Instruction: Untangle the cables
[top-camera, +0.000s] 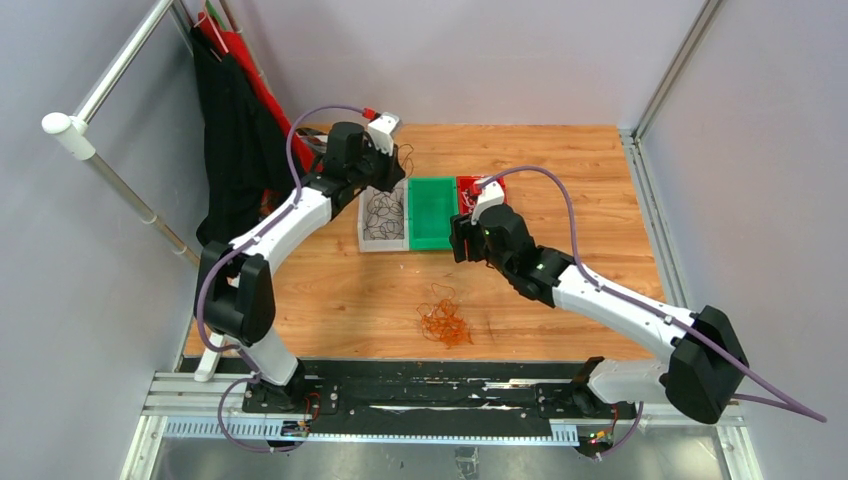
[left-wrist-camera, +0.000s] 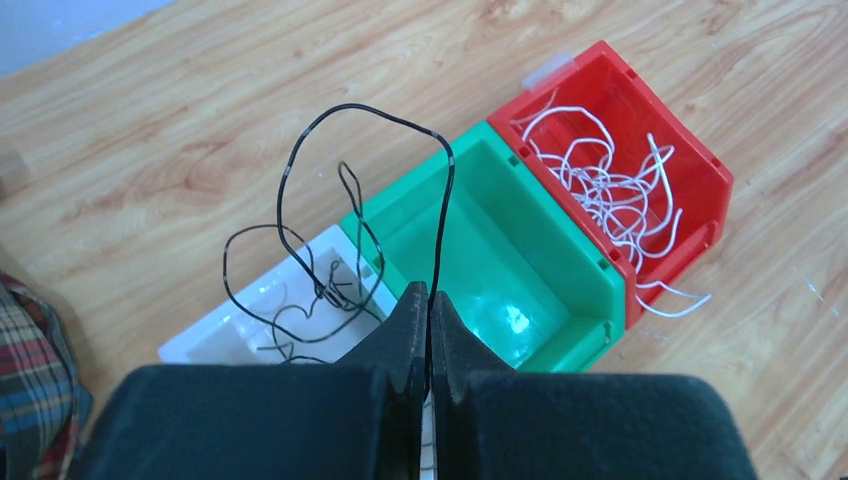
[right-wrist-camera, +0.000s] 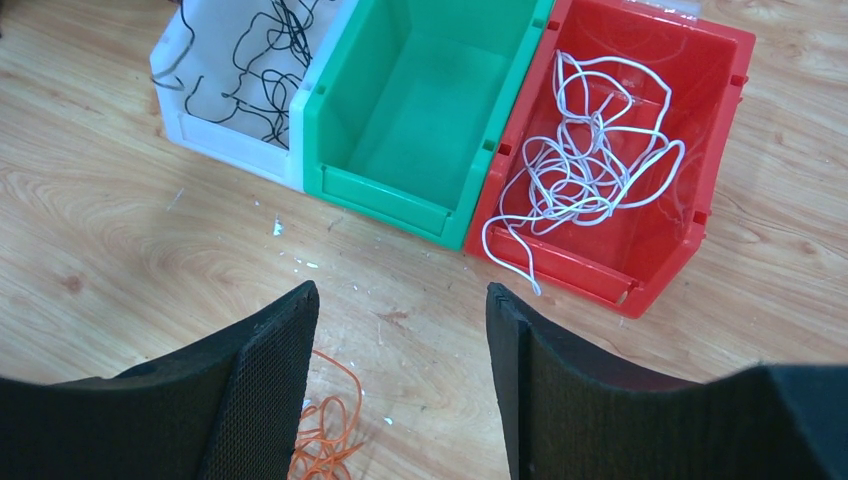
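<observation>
My left gripper (left-wrist-camera: 428, 292) is shut on a thin black cable (left-wrist-camera: 444, 200) that loops up and hangs over the white bin (left-wrist-camera: 200, 342), which holds several black cables (right-wrist-camera: 262, 60). In the top view this gripper (top-camera: 392, 160) is above the white bin (top-camera: 364, 238). My right gripper (right-wrist-camera: 400, 295) is open and empty, above the table in front of the green bin (right-wrist-camera: 420, 110) and the red bin (right-wrist-camera: 640, 240). The red bin holds white cables (right-wrist-camera: 590, 150). An orange cable tangle (top-camera: 445, 322) lies on the table and shows by my right gripper's left finger (right-wrist-camera: 322, 432).
The three bins stand side by side at mid-table: white, green (top-camera: 432, 212), red (top-camera: 468, 186). The green bin has nothing in it. Dark and red cloth (top-camera: 240, 130) hangs on a rail at the left. Grey walls enclose the wooden table (top-camera: 600, 180).
</observation>
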